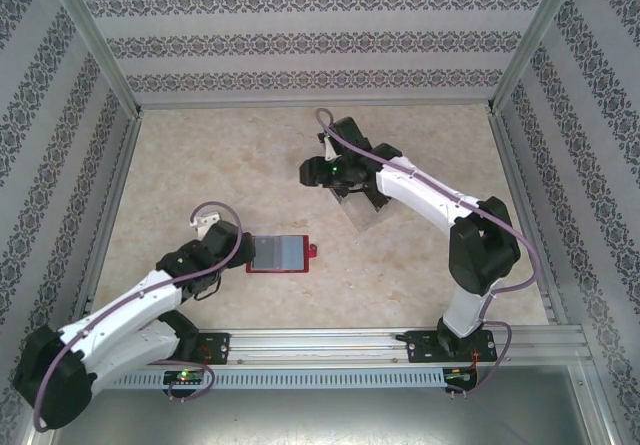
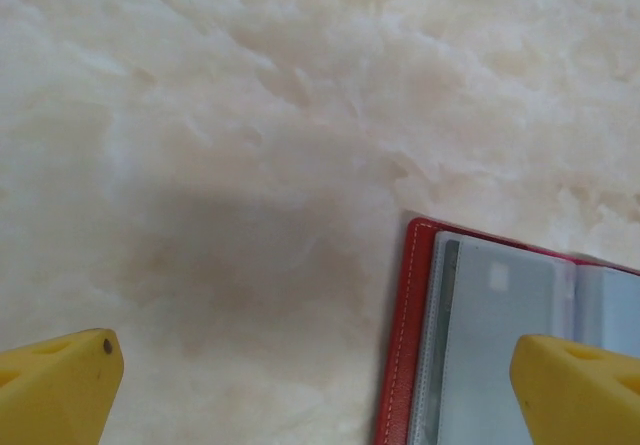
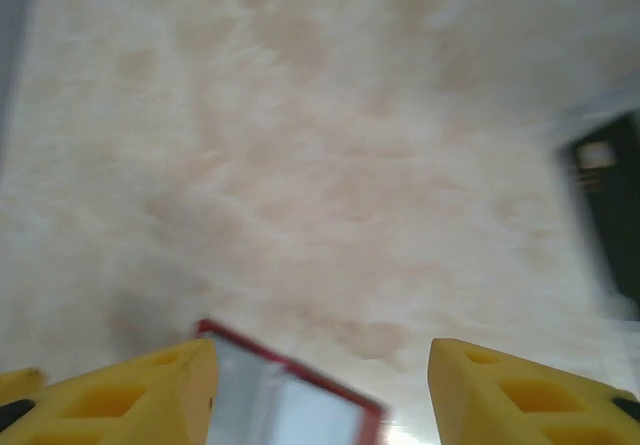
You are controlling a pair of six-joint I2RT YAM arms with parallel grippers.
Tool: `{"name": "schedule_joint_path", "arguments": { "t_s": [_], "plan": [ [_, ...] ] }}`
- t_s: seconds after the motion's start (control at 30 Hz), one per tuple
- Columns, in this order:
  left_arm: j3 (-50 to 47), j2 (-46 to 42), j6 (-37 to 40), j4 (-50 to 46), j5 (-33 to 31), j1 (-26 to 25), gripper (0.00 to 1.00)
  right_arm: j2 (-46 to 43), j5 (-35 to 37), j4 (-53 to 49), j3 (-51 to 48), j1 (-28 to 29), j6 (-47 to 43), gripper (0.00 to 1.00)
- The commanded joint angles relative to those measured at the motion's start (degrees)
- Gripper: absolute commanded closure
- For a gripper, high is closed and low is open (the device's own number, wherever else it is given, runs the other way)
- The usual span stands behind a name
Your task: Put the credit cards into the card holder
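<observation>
The card holder (image 1: pixel 280 253) lies open on the table, a dark-red wallet with its grey-blue pockets facing up. My left gripper (image 1: pixel 243 252) hovers at its left edge, open, with the yellow fingers wide apart. In the left wrist view the card holder (image 2: pixel 480 345) lies under the right finger, and the left gripper (image 2: pixel 315 357) holds nothing. My right gripper (image 1: pixel 312 171) is farther back, open and empty. In the blurred right wrist view, the card holder (image 3: pixel 290 405) appears low between the fingers of the right gripper (image 3: pixel 322 365). One black credit card (image 3: pixel 612 205) sits at the right edge.
A clear plastic tray (image 1: pixel 362 211) sits on the marble-patterned table (image 1: pixel 200 165), partly under the right arm. Metal frame rails and patterned walls close in the table on three sides. A rail with both arm bases runs along the near edge (image 1: pixel 330 343).
</observation>
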Motion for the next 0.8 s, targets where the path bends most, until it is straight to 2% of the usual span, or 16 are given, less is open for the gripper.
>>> {"name": "schedule_joint_path", "arguments": {
  "t_s": [0.0, 0.2, 0.33, 0.53, 0.77],
  "plan": [
    [3.68, 5.17, 5.73, 4.72, 11.18, 2.93, 0.0, 3.13, 8.16, -11.43, 3.19, -1.25, -10.24, 0.44],
    [7.27, 12.03, 7.53, 6.08, 14.51, 4.38, 0.0, 8.63, 16.99, -17.24, 9.6, -2.27, -17.68, 0.57],
    [7.86, 13.2, 7.53, 6.4, 14.68, 4.84, 0.0, 12.97, 21.13, -19.54, 13.68, -2.25, -20.66, 0.61],
    [7.79, 13.19, 7.57, 5.96, 14.61, 5.19, 0.0, 18.13, 22.1, -20.48, 18.01, -2.3, -22.27, 0.67],
    [7.49, 13.23, 7.58, 6.09, 14.78, 5.51, 0.0, 21.55, 22.1, -21.01, 20.62, -2.34, -22.73, 0.68]
  ]
}}
